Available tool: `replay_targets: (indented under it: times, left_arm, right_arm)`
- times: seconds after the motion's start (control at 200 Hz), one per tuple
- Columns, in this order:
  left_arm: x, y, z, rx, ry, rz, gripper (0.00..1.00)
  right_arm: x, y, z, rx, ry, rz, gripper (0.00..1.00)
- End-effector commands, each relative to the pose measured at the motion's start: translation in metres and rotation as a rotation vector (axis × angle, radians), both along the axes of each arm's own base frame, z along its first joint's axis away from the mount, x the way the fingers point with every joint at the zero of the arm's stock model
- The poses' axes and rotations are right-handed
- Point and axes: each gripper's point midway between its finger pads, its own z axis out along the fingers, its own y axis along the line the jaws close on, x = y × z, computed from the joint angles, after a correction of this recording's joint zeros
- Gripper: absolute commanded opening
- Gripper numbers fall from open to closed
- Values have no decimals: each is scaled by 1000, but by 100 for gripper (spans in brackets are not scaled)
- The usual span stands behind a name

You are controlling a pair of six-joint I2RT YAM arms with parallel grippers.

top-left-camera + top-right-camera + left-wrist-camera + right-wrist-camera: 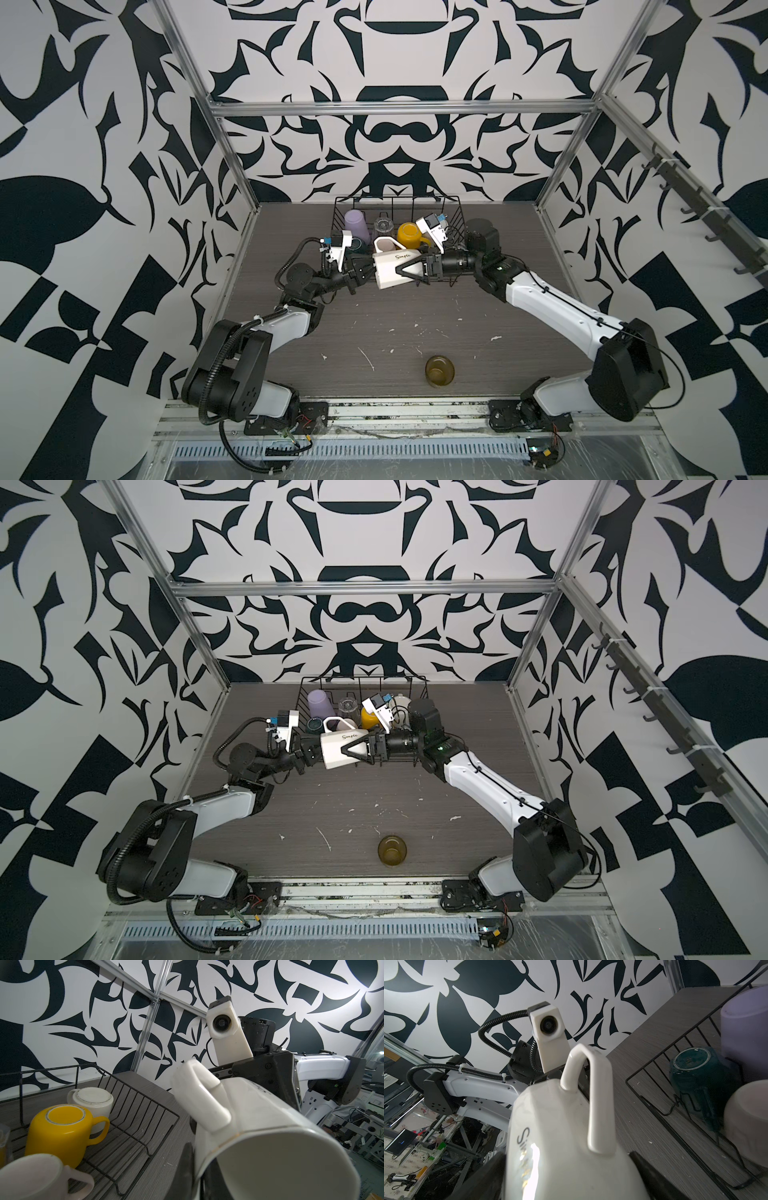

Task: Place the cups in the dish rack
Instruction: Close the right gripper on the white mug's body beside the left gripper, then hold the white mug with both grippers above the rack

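Note:
The white faceted mug (390,270) (338,750) hangs sideways just in front of the dish rack (453,216), handle up. My left gripper (365,270) (199,1178) is shut on its rim (259,1126), one finger inside. My right gripper (401,270) (564,1157) stands open, straddling the mug's base end (560,1126); whether its fingers touch is unclear. Upside down in the rack are the lilac tumbler (357,226), clear glass (384,226), yellow mug (58,1126), cream mug (91,1099), dark green mug (695,1084) and pink mug (31,1178). The olive glass (439,370) stands near the table's front edge.
The rack's front wire wall (145,1105) lies right beside the held mug. Aluminium frame posts (232,166) and patterned walls close in the table at the back and sides. Both arm bases sit along the front rail (399,415).

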Motion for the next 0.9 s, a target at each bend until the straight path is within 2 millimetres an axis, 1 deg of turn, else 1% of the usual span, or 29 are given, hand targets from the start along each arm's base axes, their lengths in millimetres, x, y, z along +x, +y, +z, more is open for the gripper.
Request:
replay_targets:
  times: [0.0,0.135,0.27,0.32,0.365,0.475,0.62,0.74,0.895]
  left_arm:
    - [-12,7,47,-75,-158,6,0]
    - [-13,8,48,-77,-161,7,0]
    - [-13,9,49,-80,-161,14,0]
    - [-13,9,50,-81,-159,15,0]
    - [-12,9,50,-82,-159,17,0]
    - [-12,10,51,-83,-157,20,0]
    - [-12,10,52,-84,-155,23,0]
    - [-11,11,52,-84,-152,27,0]
    - [-12,12,52,-84,-149,30,3]
  right_arm:
    - [-3,4,18,14,-70,14,92]
    - [-5,6,18,9,-75,18,90]
    - [-7,7,17,-2,-78,26,84]
    - [-8,8,17,-7,-81,25,80]
    - [-9,8,17,-10,-83,27,74]
    - [-9,9,18,-10,-87,25,49]
    - [-9,10,19,-10,-93,22,28]
    - [-7,10,22,-7,-97,7,1]
    - [-6,11,24,-1,-96,0,0]
